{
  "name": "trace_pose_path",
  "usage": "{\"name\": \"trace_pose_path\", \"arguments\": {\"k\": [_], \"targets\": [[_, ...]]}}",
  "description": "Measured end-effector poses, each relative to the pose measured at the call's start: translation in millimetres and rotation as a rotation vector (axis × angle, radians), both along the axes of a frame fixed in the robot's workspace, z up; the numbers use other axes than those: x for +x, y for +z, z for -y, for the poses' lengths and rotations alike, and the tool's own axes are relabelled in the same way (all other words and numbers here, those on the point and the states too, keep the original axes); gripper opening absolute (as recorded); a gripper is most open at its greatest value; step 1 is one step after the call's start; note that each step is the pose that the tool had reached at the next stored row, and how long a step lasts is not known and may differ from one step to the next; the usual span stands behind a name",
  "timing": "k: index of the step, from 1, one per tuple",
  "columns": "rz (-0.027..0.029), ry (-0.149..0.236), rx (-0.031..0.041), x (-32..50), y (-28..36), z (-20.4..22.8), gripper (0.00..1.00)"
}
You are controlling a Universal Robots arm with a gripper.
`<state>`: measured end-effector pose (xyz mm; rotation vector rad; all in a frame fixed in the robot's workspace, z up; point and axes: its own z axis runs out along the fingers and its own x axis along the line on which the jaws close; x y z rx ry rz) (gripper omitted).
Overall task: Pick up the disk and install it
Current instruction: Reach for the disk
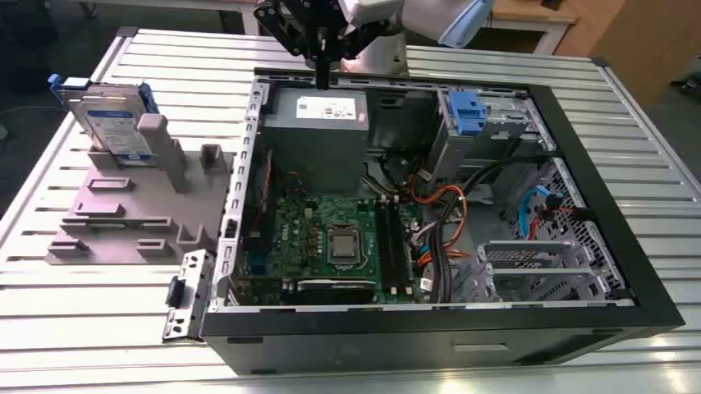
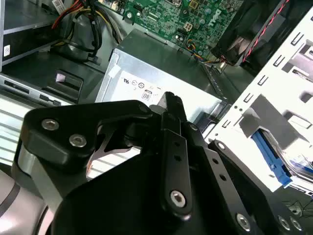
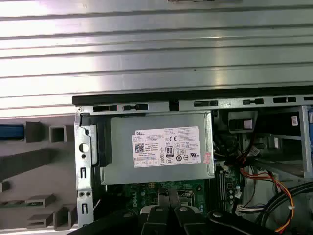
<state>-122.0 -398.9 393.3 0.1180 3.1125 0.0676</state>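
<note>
Silver with a blue frame, the disk [image 1: 115, 123] stands on edge in a grey holder [image 1: 115, 217] on the desk [image 1: 98, 328], outside the open computer case [image 1: 438, 332] on the exterior view's left. The gripper [image 1: 324, 80] hangs over the case's far rim, just above the grey metal box [image 1: 323, 123] — well apart from the disk, with the case wall between them. Its fingers [image 2: 172, 105] look pinched together on nothing. From the gripper the disk lies off to the exterior view's left — broad labelled face upright, and its upper edge, as I judge it, free to reach from above.
</note>
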Motion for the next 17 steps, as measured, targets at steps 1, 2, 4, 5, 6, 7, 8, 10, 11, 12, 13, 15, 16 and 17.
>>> {"name": "trace_pose_path", "arguments": {"k": [1, 2, 4, 5, 6, 7, 8, 10, 11, 12, 13, 15, 16, 17], "targets": [[0.0000, 0.000, 0.0000, 0.0, 0.0, 0.0, 0.11], [0.0000, 0.000, 0.0000, 0.0, 0.0, 0.0, 0.11], [0.0001, 0.000, 0.0001, -0.5, -0.1, 0.0, 0.11], [0.0001, 0.000, 0.0000, -0.6, 0.0, 0.0, 0.11], [0.0000, 0.000, 0.0000, -0.8, 0.0, 0.0, 0.11], [0.0001, 0.000, 0.0001, -1.1, -0.1, 0.0, 0.11], [0.0001, 0.000, 0.0001, -1.4, -0.1, 0.0, 0.11], [0.0000, 0.000, 0.0000, -1.8, 0.0, 0.0, 0.11], [0.0001, 0.000, 0.0000, -2.0, -0.1, 0.0, 0.11], [0.0000, 0.000, 0.0000, -2.2, -0.1, 0.0, 0.11], [0.0001, 0.000, 0.0001, -2.4, -0.1, 0.0, 0.11], [0.0000, 0.000, 0.0000, -2.8, -0.1, 0.0, 0.11], [0.0000, 0.000, 0.0000, -9.1, -0.1, 0.0, 0.11], [0.0000, 0.000, 0.0000, -17.1, -0.2, 0.0, 0.11]]}}
